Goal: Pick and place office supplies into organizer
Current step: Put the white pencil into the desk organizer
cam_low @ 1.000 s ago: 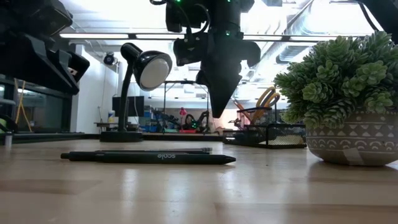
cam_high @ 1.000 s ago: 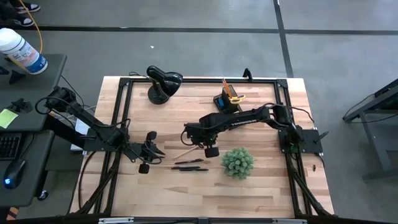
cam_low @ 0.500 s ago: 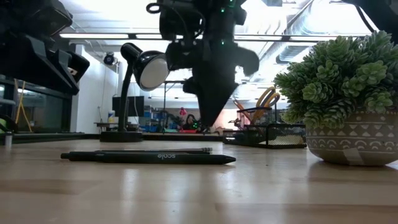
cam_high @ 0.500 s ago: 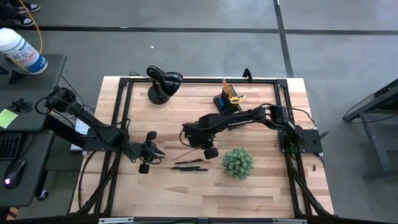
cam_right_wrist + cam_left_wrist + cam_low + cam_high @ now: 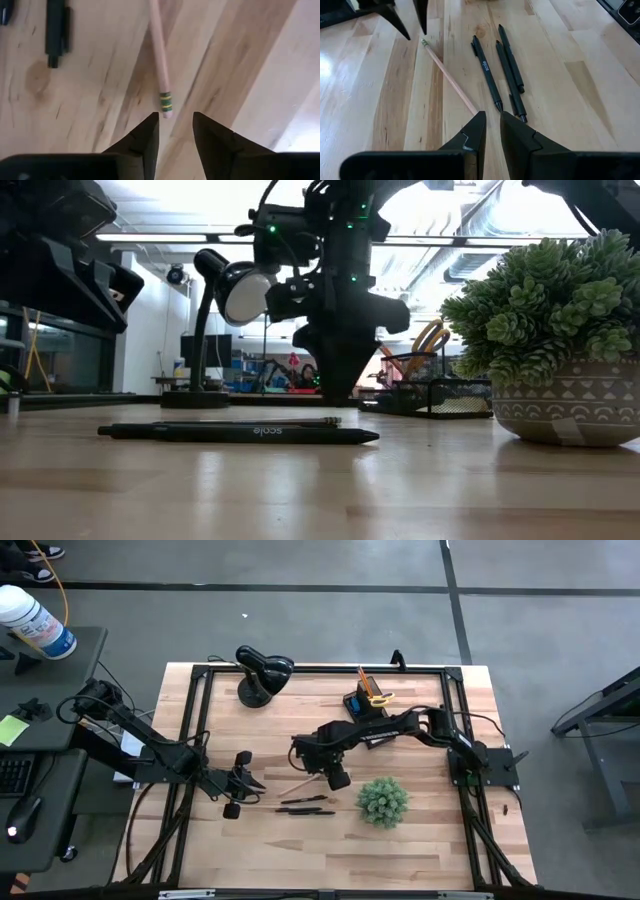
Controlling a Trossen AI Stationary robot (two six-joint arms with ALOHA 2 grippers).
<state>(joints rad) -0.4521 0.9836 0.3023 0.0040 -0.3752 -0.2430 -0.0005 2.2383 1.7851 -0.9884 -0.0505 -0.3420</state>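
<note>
A wooden pencil [image 5: 297,786] lies flat on the table with three black pens [image 5: 488,75] beside it. My right gripper [image 5: 175,122] points straight down, open, just over the pencil's eraser end [image 5: 166,106]. One finger stands on either side of that end and neither touches it. In the low view my right gripper [image 5: 335,385] hangs a little above the wood behind a pen [image 5: 240,434]. My left gripper [image 5: 491,122] waits at the table's left, a narrow gap between its fingers and nothing in it. The black organizer [image 5: 365,702] at the far side holds yellow-handled scissors [image 5: 430,335].
A black desk lamp [image 5: 262,675] stands at the far left. A green spiky plant in a patterned pot [image 5: 383,802] sits close to the right of the pens and of my right gripper. Bare wood lies toward the near edge [image 5: 330,860].
My right gripper has come down toward the pencil's eraser end, drifting a little toward the table's left, and has rolled about its own axis. In the low view its tip was a sharp point and is now broader: the fingers have opened. Pencil and pens have not moved.
</note>
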